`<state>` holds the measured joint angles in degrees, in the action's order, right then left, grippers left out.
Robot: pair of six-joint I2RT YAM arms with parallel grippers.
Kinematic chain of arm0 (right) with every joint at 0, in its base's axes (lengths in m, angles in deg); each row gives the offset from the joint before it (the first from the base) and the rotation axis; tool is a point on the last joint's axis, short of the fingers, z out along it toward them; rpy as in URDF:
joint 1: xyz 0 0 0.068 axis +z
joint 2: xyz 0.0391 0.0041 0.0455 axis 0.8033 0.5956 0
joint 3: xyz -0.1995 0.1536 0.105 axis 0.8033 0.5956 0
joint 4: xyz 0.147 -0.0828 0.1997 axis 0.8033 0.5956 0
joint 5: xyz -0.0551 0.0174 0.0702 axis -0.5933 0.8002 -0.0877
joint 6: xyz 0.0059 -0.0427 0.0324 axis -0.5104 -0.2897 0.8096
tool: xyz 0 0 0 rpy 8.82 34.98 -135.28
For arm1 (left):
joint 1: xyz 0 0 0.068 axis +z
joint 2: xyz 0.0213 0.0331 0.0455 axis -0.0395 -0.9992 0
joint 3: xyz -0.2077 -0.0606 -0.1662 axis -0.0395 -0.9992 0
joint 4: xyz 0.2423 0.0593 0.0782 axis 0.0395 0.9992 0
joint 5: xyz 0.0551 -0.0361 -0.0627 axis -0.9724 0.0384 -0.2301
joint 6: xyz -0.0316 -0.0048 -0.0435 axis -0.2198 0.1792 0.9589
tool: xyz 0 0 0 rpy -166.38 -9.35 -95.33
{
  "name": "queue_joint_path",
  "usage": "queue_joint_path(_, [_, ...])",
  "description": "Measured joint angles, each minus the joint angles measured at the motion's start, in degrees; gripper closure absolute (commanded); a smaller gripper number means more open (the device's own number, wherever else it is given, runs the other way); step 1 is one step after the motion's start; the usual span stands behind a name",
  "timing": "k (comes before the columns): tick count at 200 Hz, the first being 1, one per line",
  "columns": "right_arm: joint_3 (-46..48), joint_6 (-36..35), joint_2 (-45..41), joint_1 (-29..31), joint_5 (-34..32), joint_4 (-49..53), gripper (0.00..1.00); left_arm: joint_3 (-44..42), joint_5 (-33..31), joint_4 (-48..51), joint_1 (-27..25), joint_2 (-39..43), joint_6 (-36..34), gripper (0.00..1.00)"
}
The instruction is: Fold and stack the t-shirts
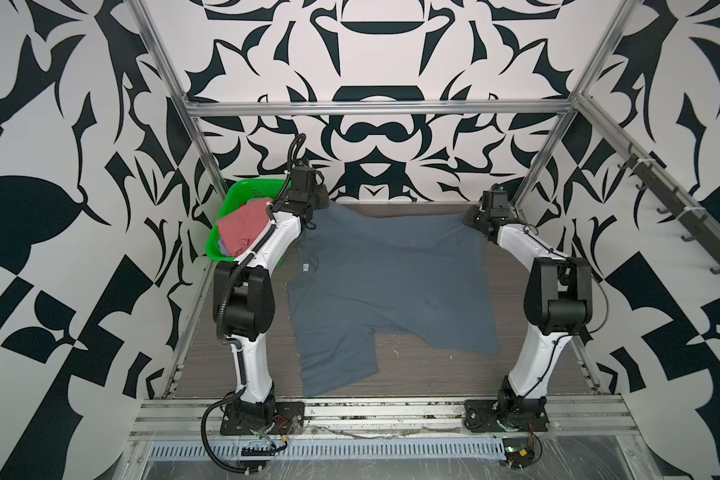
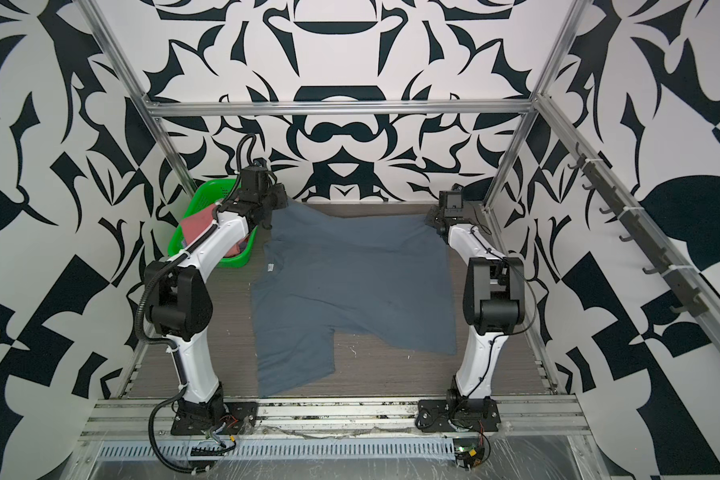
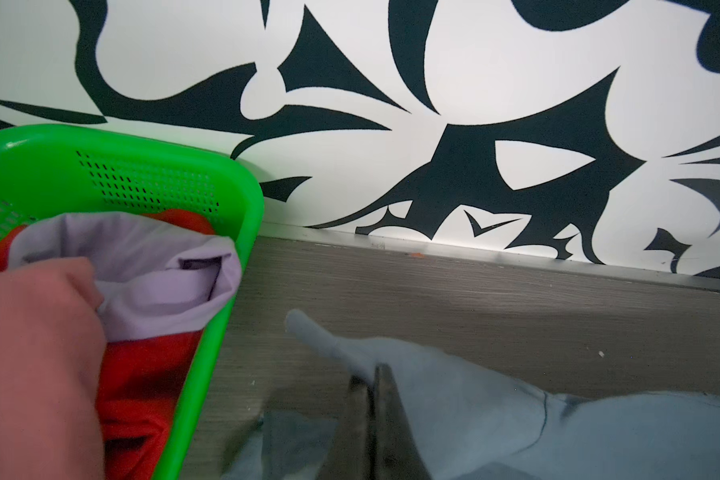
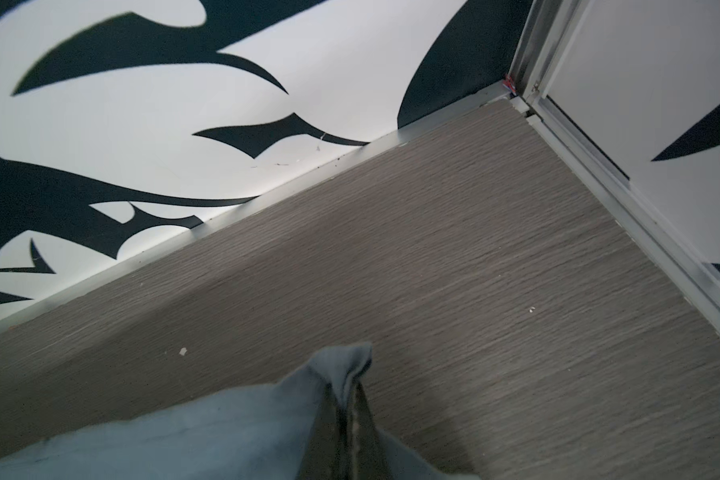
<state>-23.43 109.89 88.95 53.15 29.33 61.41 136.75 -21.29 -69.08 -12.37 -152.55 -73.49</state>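
My left fingers [image 3: 391, 424] and right fingers [image 4: 371, 436] each pinch a far corner of the blue-grey t-shirt [image 1: 391, 282], whose body lies nearward, long axis running left-right.

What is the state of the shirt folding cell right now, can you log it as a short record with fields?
on table: blue-grey t-shirt, spread out, unfolded, collar toward the basket side
left fingers: shut on the shirt's far left corner
right fingers: shut on its far right corner
container: green basket, far left corner of the table
in basket: pink shirt on top, lavender shirt, red shirt, all crumpled
folded stack: none visible
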Motion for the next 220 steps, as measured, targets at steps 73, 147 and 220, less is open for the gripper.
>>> queue_joint_path(73, [0.0,3.6,3.7,0.0,-5.5,-2.3,1.00,3.1,-0.7,0.5,0.4,-4.6,-1.8,1.00])
queue_joint_path(147, [0.6,0.7,3.1,-0.3,-1.5,-2.7,1.00,-9.1,-0.2,0.9,0.1,2.6,-0.2,1.00])
queue_joint_path(220, [23.2,-0.9,-15.6,-0.4,-3.1,-1.3,0.54,-32.7,-8.4,1.2,-8.6,22.2,2.3,0.60])
